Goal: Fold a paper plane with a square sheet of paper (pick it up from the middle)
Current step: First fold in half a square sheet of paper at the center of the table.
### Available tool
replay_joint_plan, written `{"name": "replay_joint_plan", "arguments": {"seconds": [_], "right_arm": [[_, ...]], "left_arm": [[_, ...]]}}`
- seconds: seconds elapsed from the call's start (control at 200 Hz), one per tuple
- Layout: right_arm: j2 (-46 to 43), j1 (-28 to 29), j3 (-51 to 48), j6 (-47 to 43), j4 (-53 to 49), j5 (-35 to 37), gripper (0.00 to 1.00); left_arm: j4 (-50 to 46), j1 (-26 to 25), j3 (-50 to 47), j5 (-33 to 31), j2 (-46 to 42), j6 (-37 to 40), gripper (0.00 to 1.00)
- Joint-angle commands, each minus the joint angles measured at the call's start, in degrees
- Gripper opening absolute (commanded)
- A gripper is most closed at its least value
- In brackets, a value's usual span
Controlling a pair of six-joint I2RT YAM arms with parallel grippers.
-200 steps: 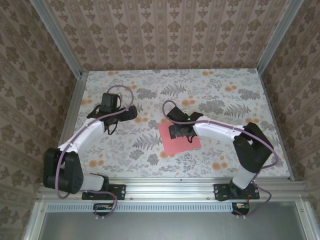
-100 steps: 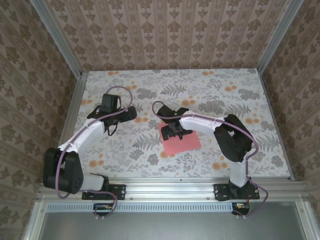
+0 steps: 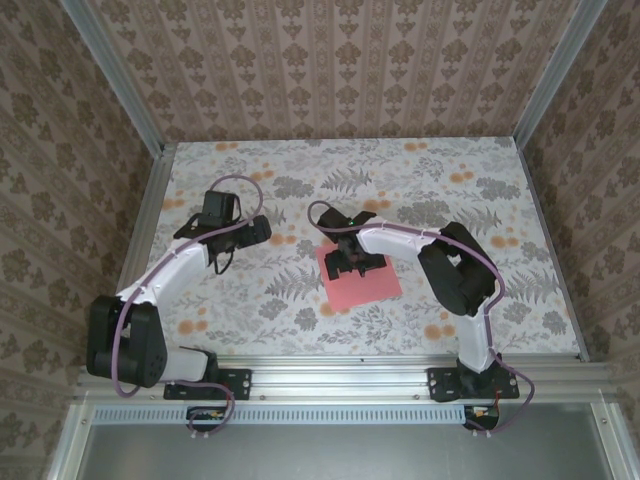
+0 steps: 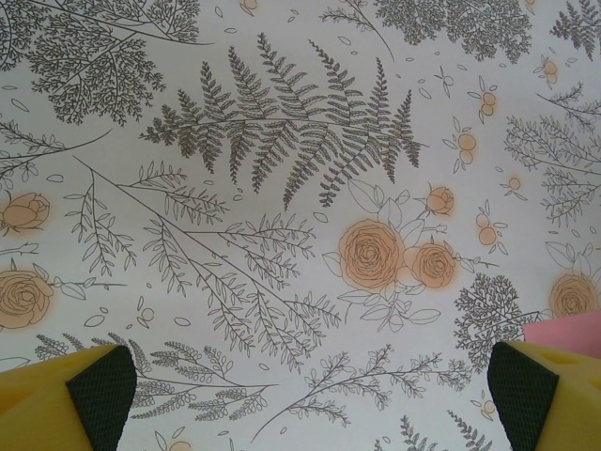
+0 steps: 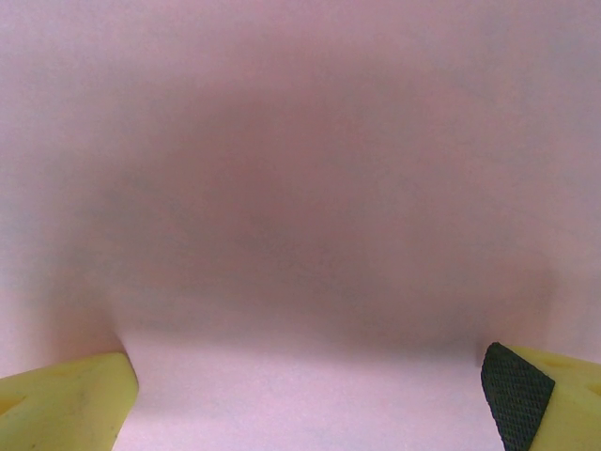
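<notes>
Pink paper sheet (image 3: 366, 286) flat under R gripper (image 5: 310, 399), jaws wide.

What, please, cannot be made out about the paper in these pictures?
Top view: the right gripper covers the upper middle of the pink paper; creases there are hidden.
Right wrist view: the paper is blurred, too close; contact unclear.
Left wrist view: the frame edge and the left gripper cut the paper off.
</notes>
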Motion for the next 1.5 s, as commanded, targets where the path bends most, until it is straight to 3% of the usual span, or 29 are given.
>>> {"name": "replay_joint_plan", "arguments": {"seconds": [0.0,0.25,0.815,1.16,1.495], "right_arm": [[4.48,-0.25,-3.19,0.82,0.63,-5.92,1.0],[5.13,-0.38,-5.68,1.29,1.16,-6.75,0.99],[0.82,-0.44,-6.5,4.01,5.55,-5.5,0.75],[-9.29,-2.95,-15.34,12.33,28.94,-19.04,0.45],[-13.95,-11.16,-28.42,29.21,64.85,-42.44,0.35]], "left_arm": [[-1.15,0.57,-0.68,-0.74,-0.4,-0.51,1.0],[-1.67,0.59,-0.98,-0.97,-0.93,-0.67,1.0],[-2.44,0.56,-2.51,-1.51,-2.19,-2.95,1.0],[-2.79,-1.51,-4.12,4.68,-2.26,-5.07,1.0],[2.7,-6.07,-5.68,15.72,-2.09,-7.81,1.0]]}}
